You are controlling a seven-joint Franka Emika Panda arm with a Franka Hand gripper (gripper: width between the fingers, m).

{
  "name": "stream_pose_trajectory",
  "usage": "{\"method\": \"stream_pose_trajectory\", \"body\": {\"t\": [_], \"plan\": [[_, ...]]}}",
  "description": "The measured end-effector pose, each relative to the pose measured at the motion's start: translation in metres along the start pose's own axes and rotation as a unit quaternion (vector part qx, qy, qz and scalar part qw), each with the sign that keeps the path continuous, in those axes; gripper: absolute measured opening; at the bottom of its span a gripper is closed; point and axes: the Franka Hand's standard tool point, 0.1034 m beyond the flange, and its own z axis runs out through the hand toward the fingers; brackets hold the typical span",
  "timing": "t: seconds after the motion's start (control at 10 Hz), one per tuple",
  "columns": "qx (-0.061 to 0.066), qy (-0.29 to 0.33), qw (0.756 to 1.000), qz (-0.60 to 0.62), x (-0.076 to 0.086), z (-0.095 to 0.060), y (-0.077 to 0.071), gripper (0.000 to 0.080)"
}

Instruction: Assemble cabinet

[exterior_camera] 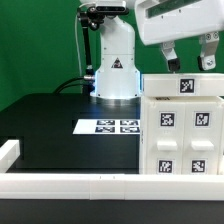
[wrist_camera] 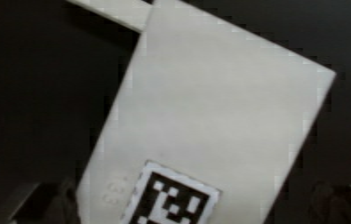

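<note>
Cabinet seen at ext. view's right, on black bench. Pincer held just above its top, fingers apart, nothing gripped. Marker board at centre.

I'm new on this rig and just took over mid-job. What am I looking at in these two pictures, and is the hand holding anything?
The exterior view shows a white robot arm behind a black table. Its two-finger hand hangs above the cabinet, a large white boxy plastic unit with black-and-white square tags. The flat white marker board lies on the table. The wrist view looks down from the hand onto a white tagged panel. The fingers appear apart, with nothing visibly gripped.
</note>
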Motion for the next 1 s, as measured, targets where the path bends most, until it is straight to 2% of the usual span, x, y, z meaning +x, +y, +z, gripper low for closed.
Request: {"method": "stream_pose_trajectory", "body": {"t": [0.2, 0.3, 0.4, 0.6, 0.7, 1.0], "plan": [[0.0, 0.0, 0.998, -0.059, 0.0, 0.0001, 0.0, 0.0649], [-0.006, 0.0, 0.993, -0.121, -0.0008, 0.0, 0.001, 0.0649], [-0.035, 0.002, 0.976, -0.214, -0.0041, -0.0036, 0.0018, 0.0649], [-0.053, -0.011, 0.925, -0.377, -0.0067, -0.0049, -0.0038, 0.0649], [-0.058, -0.019, 0.905, -0.42, -0.0097, -0.0009, -0.0078, 0.0649], [-0.056, -0.022, 0.861, -0.506, -0.0064, -0.0004, -0.0072, 0.0649]]}}
